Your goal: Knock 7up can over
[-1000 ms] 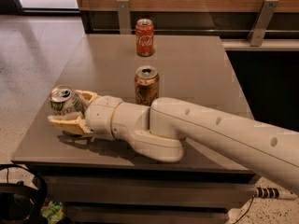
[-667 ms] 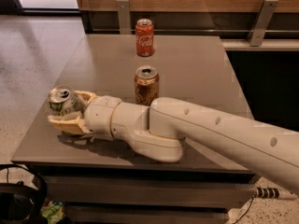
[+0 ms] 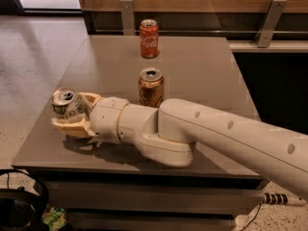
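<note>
7up can (image 3: 66,105) is at the 8 o'clock corner of the table (image 3: 207,71), close to the left edge. Looks tilted, not upright: silver top leans toward 10 o'clock and faces the camera, open mouth visible. Base is hidden behind the near finger, so can't tell if it's flat on the surface. Gripper (image 3: 70,111) is right on it, wrist lying low over the tabletop, pointing to 9 o'clock. Fingers (image 3: 72,127) are clenched rather than released, and the can sits in the gap between them. Far finger touches the can's 2 o'clock side, near finger runs along its 6 o'clock side. Arm (image 3: 226,138) comes in from 4 o'clock, crossing the front half of the table, shadow right under the wrist. Orange-gold can (image 3: 151,86) stands upright near table centre, at 2 o'clock from the 7up can, just behind the forearm, apart from the gripper. Coca-Cola can (image 3: 149,38) stands upright at the table's 12 o'clock edge, well apart from both. Speckled floor (image 3: 33,57) at 9 o'clock of the table, black cable loop (image 3: 24,201) on the floor at 7 o'clock.
</note>
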